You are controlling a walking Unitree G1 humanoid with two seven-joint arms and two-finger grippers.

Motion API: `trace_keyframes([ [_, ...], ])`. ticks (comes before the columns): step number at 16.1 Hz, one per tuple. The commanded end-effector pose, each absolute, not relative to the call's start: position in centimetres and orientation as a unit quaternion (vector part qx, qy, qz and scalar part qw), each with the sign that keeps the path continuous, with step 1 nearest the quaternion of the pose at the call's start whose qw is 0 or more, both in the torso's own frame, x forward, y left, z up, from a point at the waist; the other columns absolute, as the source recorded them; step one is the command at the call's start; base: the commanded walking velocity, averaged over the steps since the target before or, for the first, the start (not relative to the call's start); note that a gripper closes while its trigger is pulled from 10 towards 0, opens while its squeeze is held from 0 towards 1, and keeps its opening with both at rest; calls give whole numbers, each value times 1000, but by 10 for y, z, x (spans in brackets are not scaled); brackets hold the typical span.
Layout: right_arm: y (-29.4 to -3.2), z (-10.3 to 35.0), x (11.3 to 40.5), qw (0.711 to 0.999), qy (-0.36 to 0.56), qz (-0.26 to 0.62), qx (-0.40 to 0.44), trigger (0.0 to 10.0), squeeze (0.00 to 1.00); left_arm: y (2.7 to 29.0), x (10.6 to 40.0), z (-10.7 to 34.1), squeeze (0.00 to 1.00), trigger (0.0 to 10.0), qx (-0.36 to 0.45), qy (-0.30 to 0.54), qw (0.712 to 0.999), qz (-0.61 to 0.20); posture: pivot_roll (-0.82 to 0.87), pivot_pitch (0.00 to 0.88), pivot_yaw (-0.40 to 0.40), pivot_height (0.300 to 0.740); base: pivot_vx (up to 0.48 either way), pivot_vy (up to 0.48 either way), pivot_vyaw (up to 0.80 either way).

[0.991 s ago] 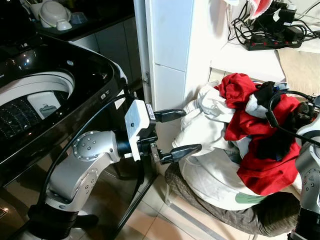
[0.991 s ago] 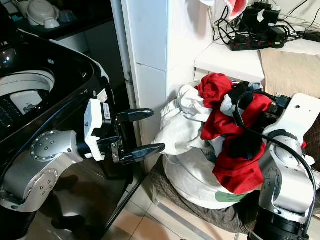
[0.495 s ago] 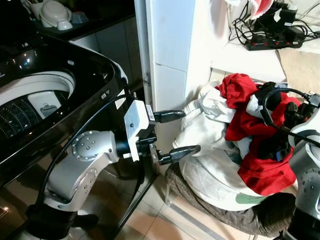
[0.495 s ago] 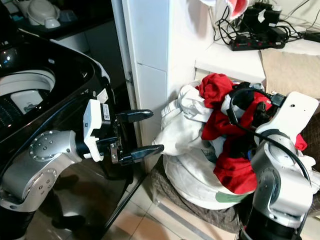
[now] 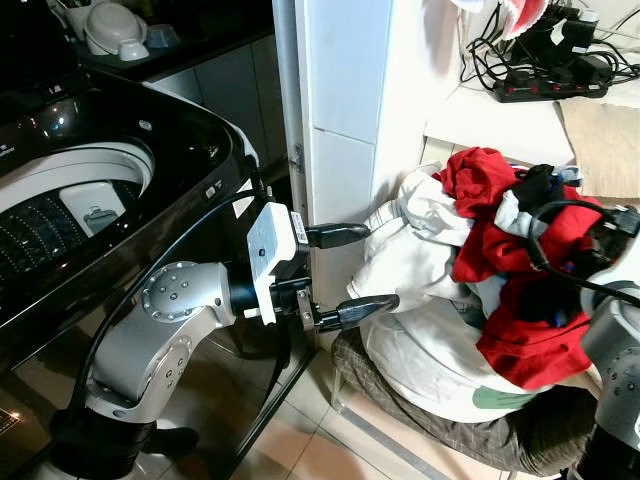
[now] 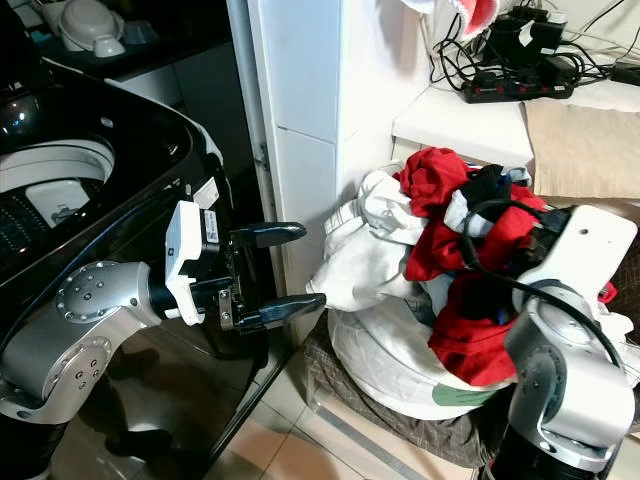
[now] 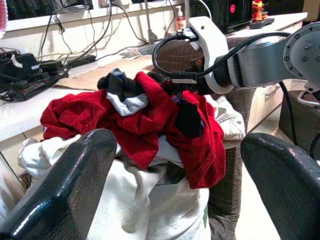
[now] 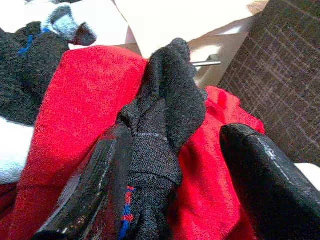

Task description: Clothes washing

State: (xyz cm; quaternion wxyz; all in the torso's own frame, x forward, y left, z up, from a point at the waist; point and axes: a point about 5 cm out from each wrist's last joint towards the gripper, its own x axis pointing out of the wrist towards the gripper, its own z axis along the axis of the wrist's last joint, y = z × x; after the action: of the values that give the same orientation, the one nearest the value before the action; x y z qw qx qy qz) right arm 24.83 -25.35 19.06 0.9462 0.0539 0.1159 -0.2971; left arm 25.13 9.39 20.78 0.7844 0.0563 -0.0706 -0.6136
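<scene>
Setting: tiled floor [image 5: 310,440] in a narrow utility corner, with a white pillar [image 5: 345,100] between the washer and the laundry.
Laundry pile: heaped on a dark checked seat [image 5: 420,425] at the foot of the pillar; a white garment [image 5: 420,300] bulges at the front, a red garment [image 5: 520,290] is draped over the top, and dark pieces lie among the red.
Black sock [image 8: 160,135]: lies on the red cloth, between the right gripper's fingers and touching one of them.
Right gripper [image 8: 200,170]: down in the top of the pile, jaws spread apart around the sock, not closed on it.
Left gripper [image 5: 360,268]: held level just beside the white garment, jaws wide and holding nothing, the lower fingertip at the cloth's edge.
Washing machine [image 5: 110,200]: black top-loader on the robot's left, lid up, drum [image 5: 60,205] exposed.
Shelf [image 5: 500,115]: white, behind the pile, carrying a power strip [image 5: 545,88] with tangled cables.
</scene>
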Motion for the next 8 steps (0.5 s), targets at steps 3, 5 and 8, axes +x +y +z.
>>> trace_keyframes([
  [3, -256, 190, 257, 951, 111, -278, 71, 10000, 0, 96, 251, 211, 0, 10000, 59, -74, 784, -613, -98, 0, 32, 740, 0, 0, 0],
  [5, -258, 184, 258, 951, 129, -272, 78, 10000, 0, 96, 251, 212, 0, 10000, 61, -74, 784, -613, -93, 0, 32, 740, 0, 0, 0],
  [8, -257, 177, 259, 946, 140, -269, 117, 10000, 0, 96, 252, 212, 0, 10000, 63, -74, 785, -612, -90, 0, 31, 740, 0, 0, 0],
])
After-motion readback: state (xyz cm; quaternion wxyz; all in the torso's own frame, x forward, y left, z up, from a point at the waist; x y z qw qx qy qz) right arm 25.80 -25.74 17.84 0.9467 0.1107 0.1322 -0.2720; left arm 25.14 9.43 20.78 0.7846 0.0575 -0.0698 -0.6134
